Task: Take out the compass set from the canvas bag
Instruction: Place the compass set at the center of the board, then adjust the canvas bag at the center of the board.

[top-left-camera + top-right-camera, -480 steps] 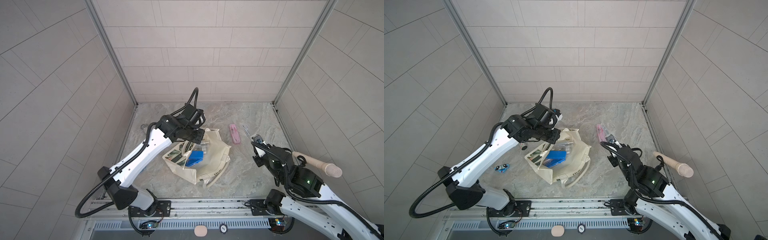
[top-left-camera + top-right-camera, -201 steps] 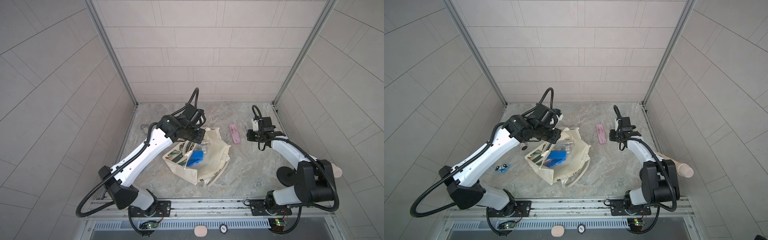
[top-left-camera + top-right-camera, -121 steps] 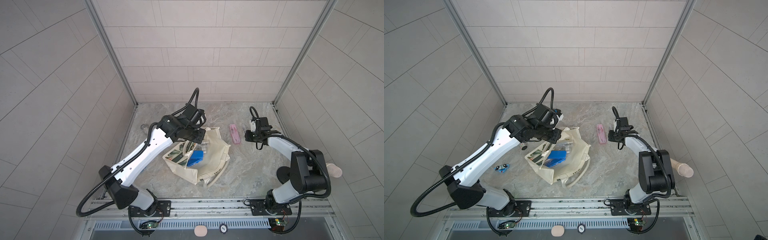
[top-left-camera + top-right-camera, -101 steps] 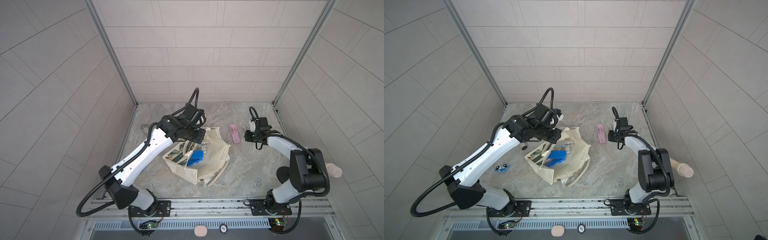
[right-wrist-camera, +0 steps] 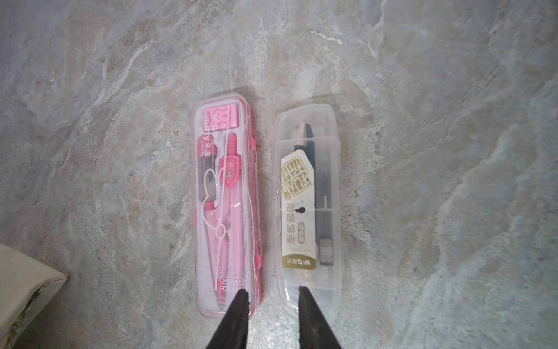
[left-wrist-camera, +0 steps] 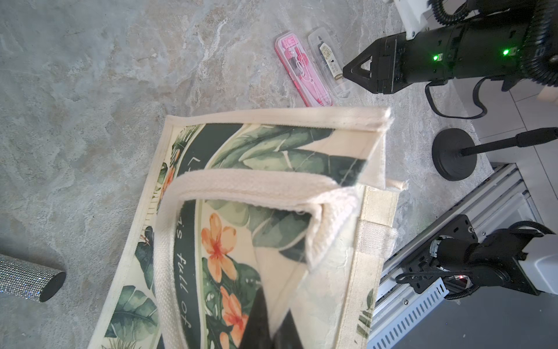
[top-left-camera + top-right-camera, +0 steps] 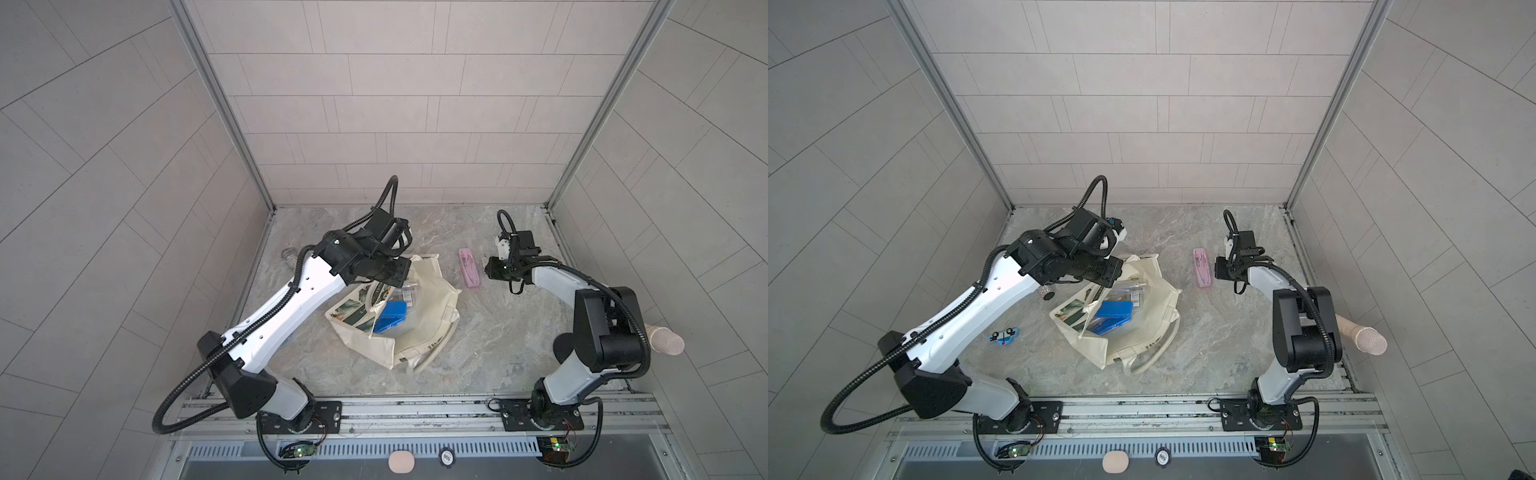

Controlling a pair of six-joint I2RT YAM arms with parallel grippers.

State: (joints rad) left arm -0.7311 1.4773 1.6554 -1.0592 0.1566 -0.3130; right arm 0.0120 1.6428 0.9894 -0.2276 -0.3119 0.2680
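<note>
Two compass sets [image 5: 226, 208] lie parallel, front-to-back; right end effector [image 5: 272, 290] slightly open, empty.

Left arm [image 7: 291, 299] stretched forward, left gripper [image 6: 271, 327] clamped on the canvas bag [image 6: 271, 145]; right arm [image 7: 557, 278] sharply bent at the elbow, right gripper [image 5: 273, 297] low, jaws slightly parted, empty.

Left arm [image 7: 286, 303] and right arm [image 7: 557, 282]: white link shells, black joint housings. Black corrugated conduit [image 6: 540, 45] runs outside each. Right gripper [image 5: 271, 290]: black, tapered, pointed fingers. Two green LEDs [image 6: 435, 57] on its black wrist.
</note>
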